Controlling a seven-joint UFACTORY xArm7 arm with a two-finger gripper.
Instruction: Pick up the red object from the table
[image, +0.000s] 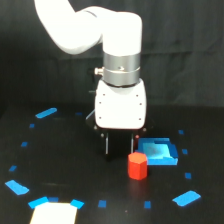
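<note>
Pincer (119, 145) fingers point straight down from the white arm (105, 30), spread apart with nothing between them, their tips just above the black desk (60, 165). A flat blue square piece (159, 152) lies on the desk toward the exterior view's right of the fingers. Smallest, the red object (137, 165) stands upright on the desk, touching that blue piece's near corner, just in front of the right-hand finger.

I lose the arm (75, 25) past the top edge. The dark fingers (106, 145) show against the black tabletop (60, 160), so their wide spacing is clear to me. Behind the red object (137, 166), the blue piece's (159, 152) near corner is hidden.
</note>
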